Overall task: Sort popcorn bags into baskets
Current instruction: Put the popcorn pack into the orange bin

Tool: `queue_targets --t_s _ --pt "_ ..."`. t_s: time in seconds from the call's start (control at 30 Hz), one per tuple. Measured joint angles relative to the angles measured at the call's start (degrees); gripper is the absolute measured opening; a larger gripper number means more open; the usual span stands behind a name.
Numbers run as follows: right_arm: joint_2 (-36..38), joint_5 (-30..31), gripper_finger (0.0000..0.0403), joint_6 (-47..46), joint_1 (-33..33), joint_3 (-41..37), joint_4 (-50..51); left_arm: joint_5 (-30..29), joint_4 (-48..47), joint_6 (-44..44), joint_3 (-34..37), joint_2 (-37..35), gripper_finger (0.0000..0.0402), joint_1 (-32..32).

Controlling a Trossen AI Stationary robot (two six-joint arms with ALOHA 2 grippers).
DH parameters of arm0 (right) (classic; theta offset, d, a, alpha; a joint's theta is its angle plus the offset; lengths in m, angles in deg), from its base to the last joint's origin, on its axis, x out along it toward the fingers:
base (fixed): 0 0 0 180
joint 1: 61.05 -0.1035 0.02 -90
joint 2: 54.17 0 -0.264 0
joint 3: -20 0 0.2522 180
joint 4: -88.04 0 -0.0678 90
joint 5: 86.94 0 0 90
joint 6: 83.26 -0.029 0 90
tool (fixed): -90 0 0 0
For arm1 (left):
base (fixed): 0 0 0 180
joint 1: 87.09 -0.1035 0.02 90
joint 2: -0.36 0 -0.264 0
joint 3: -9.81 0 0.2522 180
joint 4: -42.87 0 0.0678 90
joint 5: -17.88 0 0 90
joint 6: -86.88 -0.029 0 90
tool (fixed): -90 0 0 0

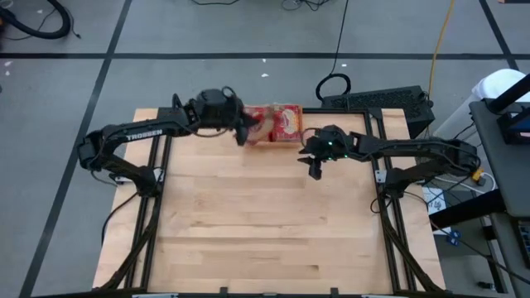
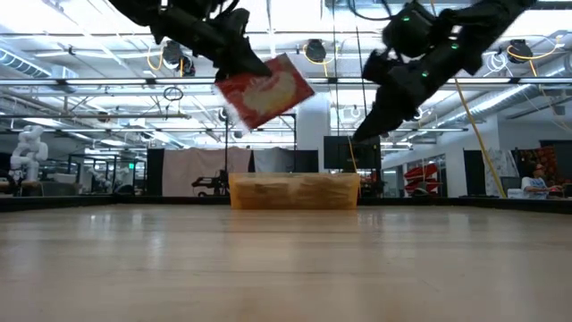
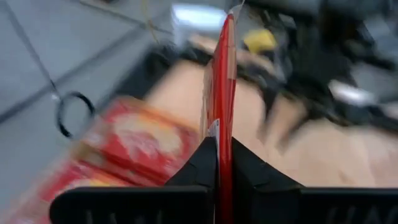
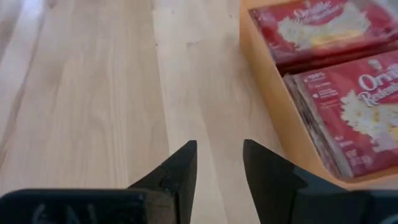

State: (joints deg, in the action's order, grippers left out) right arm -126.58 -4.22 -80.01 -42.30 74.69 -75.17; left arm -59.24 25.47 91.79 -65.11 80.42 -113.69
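Note:
An orange basket (image 1: 301, 124) stands at the table's far edge, in the middle, with red popcorn bags (image 4: 348, 112) lying flat inside. My left gripper (image 1: 244, 132) is shut on one more red popcorn bag (image 2: 265, 92), which is in the air above the basket's left half. My right gripper (image 4: 219, 152) is open with nothing between its fingers. It hovers over bare wood just right of the basket's near corner (image 1: 315, 170). My left gripper pinches the popcorn bag's near edge (image 3: 224, 134) between its two fingers (image 3: 202, 165), one on each flat face. The fingers come slanting down from the table's left. The bag stands on edge in the hold, tilted, lifted clear of the table and the basket (image 2: 295, 190).
Bare wood (image 1: 265, 223) fills the table's middle and near part. Black arm-mount rails run along the left (image 1: 153, 207) and right (image 1: 389, 215) sides. A black keyboard (image 1: 377, 101) lies beyond the far right corner.

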Motion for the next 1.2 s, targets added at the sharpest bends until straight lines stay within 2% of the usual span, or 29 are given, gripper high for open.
queue_targets --t_s 0.13,0.23,0.33,0.57,0.73,0.87,1.1,1.2 --pt "4.44 0.01 0.0125 0.52 -0.05 -6.60 -8.32 -3.13 13.31 1.05 1.42 -0.20 0.0015 -1.24" --pt "6.61 0.01 0.0125 0.90 -0.07 -10.80 -16.27 -3.99 27.27 3.63 5.79 -0.11 0.0023 -1.00" --pt "7.70 1.12 0.0125 1.11 -0.09 -13.11 -20.75 -7.37 39.24 4.24 11.09 -0.11 0.0035 -0.67" --pt "7.98 1.54 0.0125 0.93 -0.33 -16.86 -30.22 -13.87 53.73 8.76 19.93 2.84 0.0016 -0.99" --pt "7.97 1.55 0.0125 0.93 -0.37 -18.09 -33.23 -22.58 57.91 12.84 22.70 7.21 0.0031 -0.69" --pt "7.97 1.60 0.0125 1.22 -0.37 -18.11 -33.76 -23.77 61.71 16.22 22.64 11.13 0.0044 -0.69" --pt "7.97 3.12 0.0125 2.23 -0.37 -18.11 -34.50 -25.33 65.04 20.19 22.65 17.21 0.0017 -0.65" --pt "7.97 3.04 0.0125 2.35 -0.37 -18.11 -34.49 -27.46 64.83 21.31 22.65 19.01 0.0018 -0.65"
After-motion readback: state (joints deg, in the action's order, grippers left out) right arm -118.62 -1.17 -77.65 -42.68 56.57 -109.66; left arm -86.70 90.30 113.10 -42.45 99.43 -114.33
